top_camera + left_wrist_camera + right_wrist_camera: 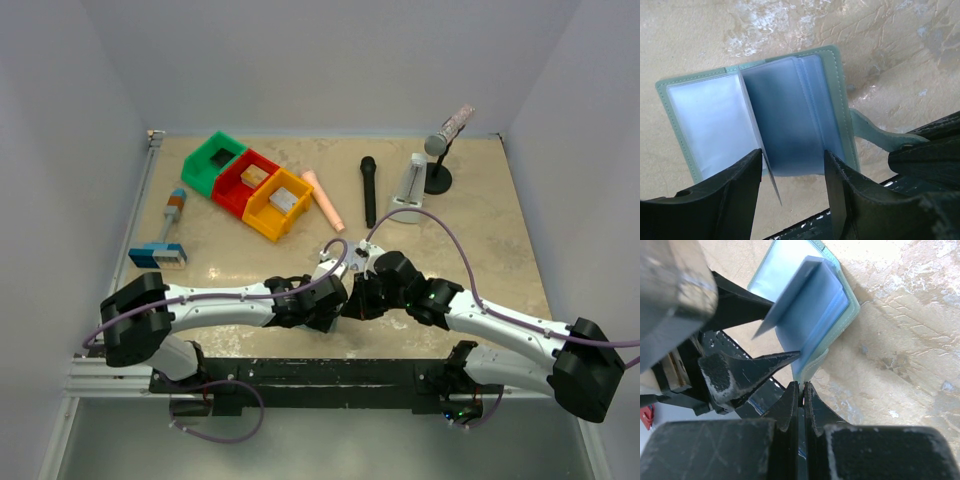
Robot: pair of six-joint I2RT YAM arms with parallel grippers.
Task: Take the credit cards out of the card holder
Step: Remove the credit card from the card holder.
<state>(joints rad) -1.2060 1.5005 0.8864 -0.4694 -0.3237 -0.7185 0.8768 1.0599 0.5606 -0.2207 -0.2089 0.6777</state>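
The right end effector [800, 386] is clenched on the closure tab [867, 132] of the card holder [832, 85], its 2 fingers pinched flat together on the thin teal strip. The left end effector [792, 151] is released. Its 2 fingers stand apart on either side of the bunched inner pocket leaves, with 1 loose leaf hanging between them. Whether either finger touches the plastic cannot be told.

The card holder is spread open over the counter [480, 250] at the near middle, where the 2 arms meet, with its pocket side facing up. The pockets are clear bluish-white plastic; whether credit cards sit in them cannot be told.

Farther out, toward the far left, 3 bins stand in a slanted row, touching one another:
- The green bin [205, 165] is farthest left, and its inside reads only as dark.
- The red bin [235, 192] is in the middle and holds a tan block [253, 177].
- The orange bin [262, 217] is nearest the centre and holds a grey block [285, 200].

Just right of the orange bin lies a pink stick [323, 200], then a black microphone [368, 190], both flat on the counter. Farther right a white stand [412, 185] is upright. Beside it, at the far right, a second microphone [447, 130] tilts on a round-based holder.

At the left edge a handled tool [175, 210] lies with a blue-and-white striped head [158, 255] — well apart from the card holder.
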